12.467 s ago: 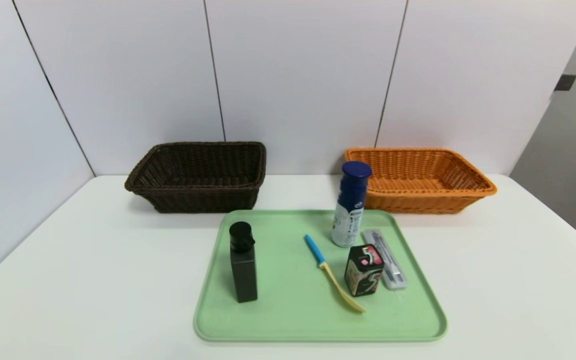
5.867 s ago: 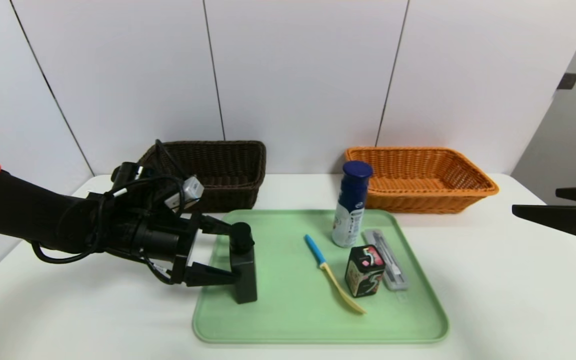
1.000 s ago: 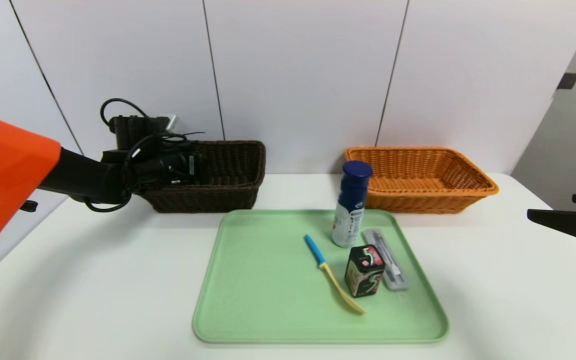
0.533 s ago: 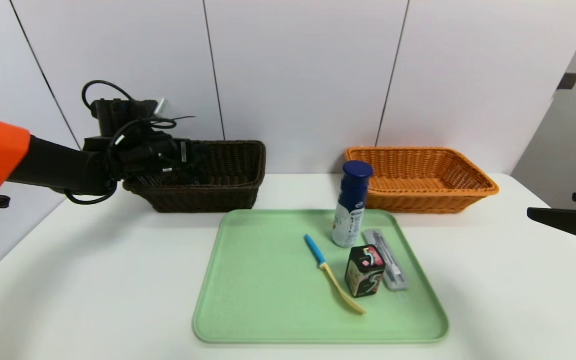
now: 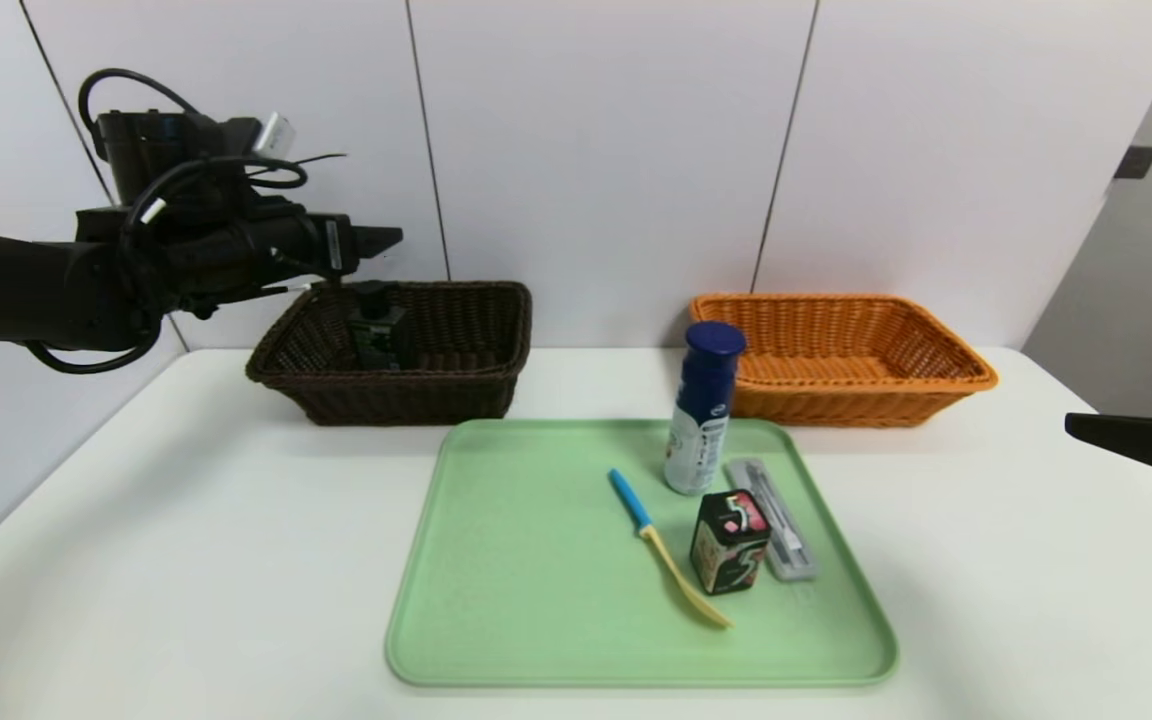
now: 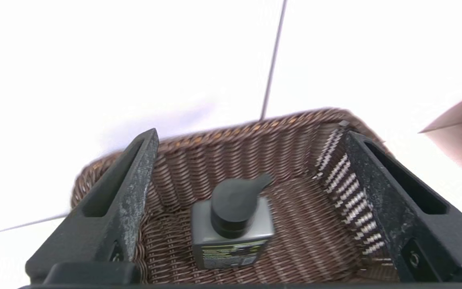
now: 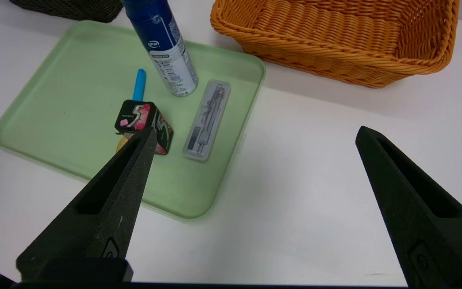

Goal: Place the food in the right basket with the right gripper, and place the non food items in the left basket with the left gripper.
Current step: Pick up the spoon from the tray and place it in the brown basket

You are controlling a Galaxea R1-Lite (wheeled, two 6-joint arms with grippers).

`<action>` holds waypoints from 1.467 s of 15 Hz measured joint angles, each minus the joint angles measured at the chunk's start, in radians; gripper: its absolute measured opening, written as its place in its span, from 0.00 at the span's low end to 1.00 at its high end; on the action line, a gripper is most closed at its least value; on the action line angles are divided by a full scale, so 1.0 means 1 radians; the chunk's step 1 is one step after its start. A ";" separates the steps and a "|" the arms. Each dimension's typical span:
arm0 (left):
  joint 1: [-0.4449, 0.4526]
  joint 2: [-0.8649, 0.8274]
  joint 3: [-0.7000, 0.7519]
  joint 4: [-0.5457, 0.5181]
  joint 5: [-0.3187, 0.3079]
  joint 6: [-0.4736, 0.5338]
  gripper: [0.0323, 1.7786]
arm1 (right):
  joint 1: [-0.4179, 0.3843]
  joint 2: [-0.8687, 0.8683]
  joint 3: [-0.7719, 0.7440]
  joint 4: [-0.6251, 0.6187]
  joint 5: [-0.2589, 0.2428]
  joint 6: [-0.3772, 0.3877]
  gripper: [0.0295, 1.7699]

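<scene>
The black square bottle (image 5: 376,325) (image 6: 231,226) stands upright inside the dark brown basket (image 5: 456,385) (image 6: 295,136). My left gripper (image 5: 376,240) (image 6: 251,136) hangs open above it, touching nothing. On the green tray (image 5: 496,600) (image 7: 66,104) stand the blue-capped white bottle (image 5: 702,410) (image 7: 163,44) and the small dark box (image 5: 728,540) (image 7: 142,124), with the blue-handled utensil (image 5: 661,545) (image 7: 138,84) and the clear-grey case (image 5: 774,518) (image 7: 207,118). The orange basket (image 5: 896,380) (image 7: 335,60) holds nothing. My right gripper (image 7: 253,134) is open at the table's right edge.
The white table (image 5: 186,540) runs up to a white panelled wall behind both baskets. The tray sits in the middle, in front of the baskets.
My left gripper has let go of the black bottle in the brown basket and risen up and back. The right arm has risen and moved sideways.
</scene>
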 joint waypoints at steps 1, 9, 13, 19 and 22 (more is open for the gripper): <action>-0.002 -0.020 0.001 0.013 0.000 -0.005 0.93 | 0.000 -0.001 -0.001 -0.001 -0.001 0.002 0.97; -0.197 -0.190 0.143 0.088 0.000 -0.129 0.94 | 0.000 -0.003 0.012 -0.005 -0.007 0.001 0.97; -0.384 -0.268 0.189 0.169 0.004 -0.140 0.95 | 0.000 -0.004 0.016 -0.007 -0.006 0.002 0.97; -0.553 -0.296 0.213 0.247 0.098 -0.237 0.95 | 0.000 -0.004 0.031 -0.007 -0.006 0.004 0.97; -0.597 -0.291 0.211 0.264 0.113 -0.236 0.95 | 0.000 -0.002 0.035 -0.012 -0.005 0.006 0.97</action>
